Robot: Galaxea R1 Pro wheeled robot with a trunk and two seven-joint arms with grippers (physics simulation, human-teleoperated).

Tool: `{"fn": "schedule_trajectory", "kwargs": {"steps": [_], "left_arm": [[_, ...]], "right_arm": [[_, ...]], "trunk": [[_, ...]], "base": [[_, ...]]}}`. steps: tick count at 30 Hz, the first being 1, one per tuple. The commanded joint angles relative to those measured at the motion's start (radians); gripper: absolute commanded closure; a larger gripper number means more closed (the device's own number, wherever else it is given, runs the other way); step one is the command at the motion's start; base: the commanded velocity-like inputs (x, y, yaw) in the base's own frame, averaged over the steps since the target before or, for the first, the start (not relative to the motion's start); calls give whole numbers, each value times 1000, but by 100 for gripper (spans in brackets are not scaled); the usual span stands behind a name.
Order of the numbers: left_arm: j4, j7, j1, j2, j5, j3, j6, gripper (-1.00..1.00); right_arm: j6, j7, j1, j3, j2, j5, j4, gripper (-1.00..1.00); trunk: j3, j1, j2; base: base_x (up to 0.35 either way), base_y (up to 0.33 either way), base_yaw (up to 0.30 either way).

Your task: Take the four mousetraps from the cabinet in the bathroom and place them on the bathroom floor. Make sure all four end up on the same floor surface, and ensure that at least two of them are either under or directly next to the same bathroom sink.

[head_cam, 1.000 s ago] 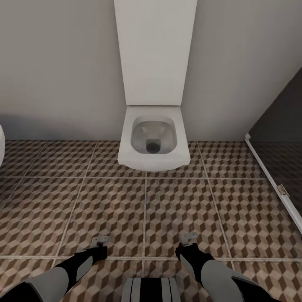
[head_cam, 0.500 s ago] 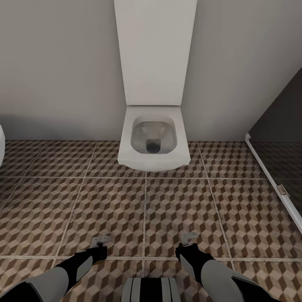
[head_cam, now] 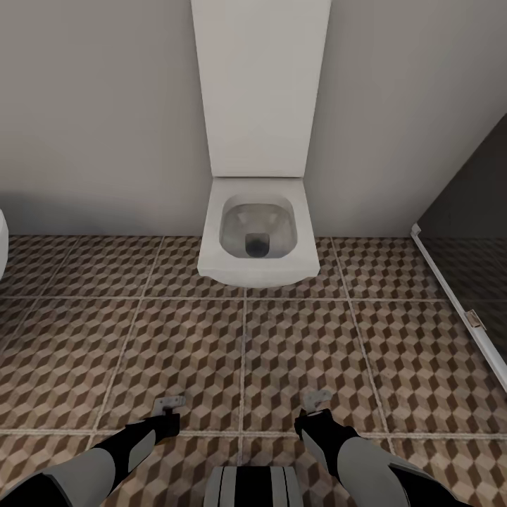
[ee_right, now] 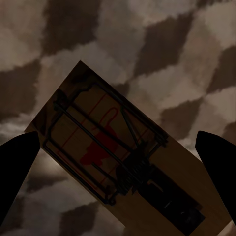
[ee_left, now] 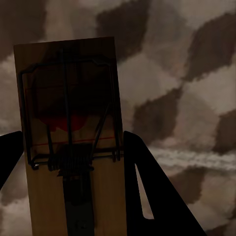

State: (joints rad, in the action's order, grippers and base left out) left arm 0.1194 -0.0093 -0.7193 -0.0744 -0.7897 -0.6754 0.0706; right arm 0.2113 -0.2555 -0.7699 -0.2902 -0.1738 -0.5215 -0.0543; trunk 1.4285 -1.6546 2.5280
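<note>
My left gripper (head_cam: pixel 167 417) hangs low over the bathroom floor (head_cam: pixel 246 352), shut on a mousetrap (head_cam: pixel 170 403) that pokes out past its tip. In the left wrist view that tan mousetrap (ee_left: pixel 69 123) sits straight between the black fingers (ee_left: pixel 147 182), which press on its long sides. My right gripper (head_cam: pixel 318 415) also carries a mousetrap (head_cam: pixel 321 396). In the right wrist view this mousetrap (ee_right: pixel 118 157) lies diagonally between the fingers (ee_right: pixel 17 167), over the cube-pattern tiles. The cabinet and the bathroom sink are out of view.
A white wall-hung toilet (head_cam: pixel 257 232) stands straight ahead against the wall. A dark glass shower panel with a white frame (head_cam: pixel 458 310) runs along the right. The rounded edge of a white fixture (head_cam: pixel 2 243) shows at the far left.
</note>
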Motion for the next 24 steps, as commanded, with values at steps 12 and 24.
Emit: {"fn": "schedule_trajectory", "kwargs": {"steps": [12, 24], "left_arm": [[2, -2, 0, -1, -3, -4, 5, 100], [2, -3, 0, -1, -3, -4, 5, 100]], "right_arm": [[-1, 170, 0, -10, 1, -5, -1, 100], [-2, 276, 0, -12, 7, -3, -2, 100]], "trunk": [[1, 0, 0], [1, 0, 0]], "base": [[0, 0, 0], [0, 0, 0]]}}
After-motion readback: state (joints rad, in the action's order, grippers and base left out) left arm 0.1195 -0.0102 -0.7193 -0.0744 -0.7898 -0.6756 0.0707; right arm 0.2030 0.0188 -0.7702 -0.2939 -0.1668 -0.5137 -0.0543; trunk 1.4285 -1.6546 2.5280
